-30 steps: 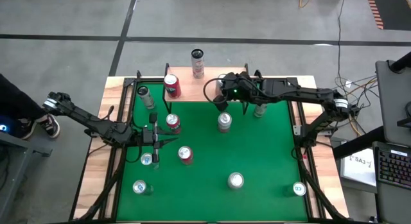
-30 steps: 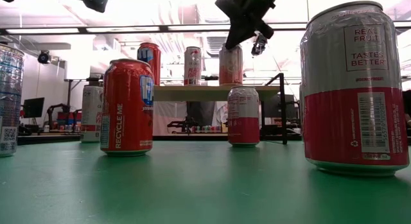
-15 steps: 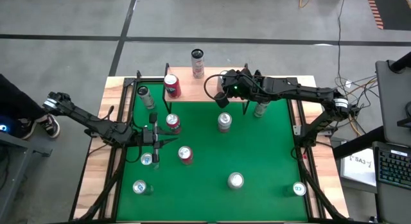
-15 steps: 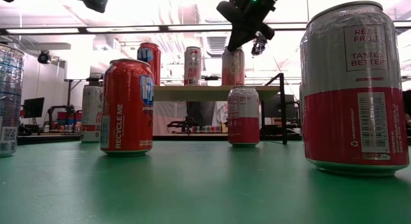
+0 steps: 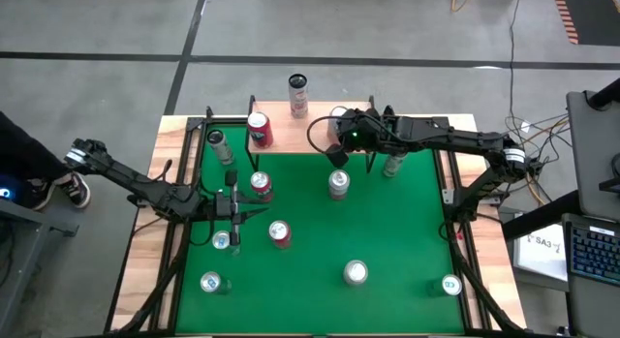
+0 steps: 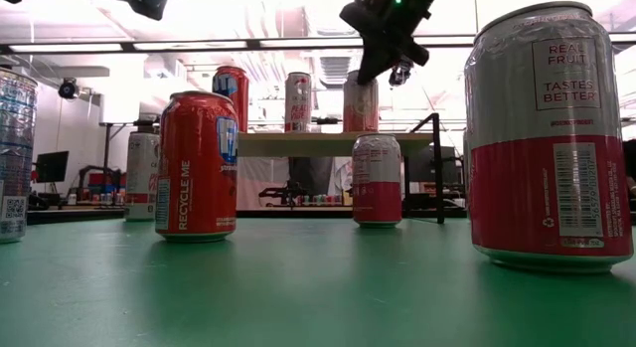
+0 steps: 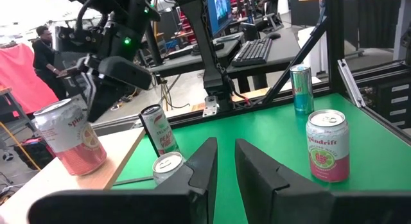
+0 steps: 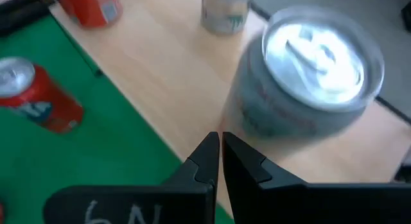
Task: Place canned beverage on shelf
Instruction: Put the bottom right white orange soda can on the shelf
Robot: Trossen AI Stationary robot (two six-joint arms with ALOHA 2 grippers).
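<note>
- Right gripper [image 8: 217,142]: fingers pressed together, nothing between them. It hangs above the shelf, just beside the pink-and-silver beverage can [image 8: 302,89], not touching it. In the low view the gripper [image 6: 383,61] sits above the can top, tilted.
- Can position: the pink-and-silver can [image 6: 360,101] stands upright on the small raised shelf with light bare-wood top and thin black legs [image 6: 328,142], toward its 3 o'clock end in the low view. In the high view it is partly hidden under the arm.
- Two more cans share the shelf top: a tall red can [image 5: 259,130] at 9 o'clock and a slim silver-and-red can [image 5: 297,94] at 12 o'clock.
- Left gripper [image 7: 223,161]: parked well above the green table [image 5: 387,231] at its 9 o'clock side, fingers spread slightly, holding nothing.
- Judgement: the placing of this can looks complete; it is released and stable.
- What is left: withdrawing the right arm clear without knocking the can. Several cans on the green surface are not yet shelved.
</note>
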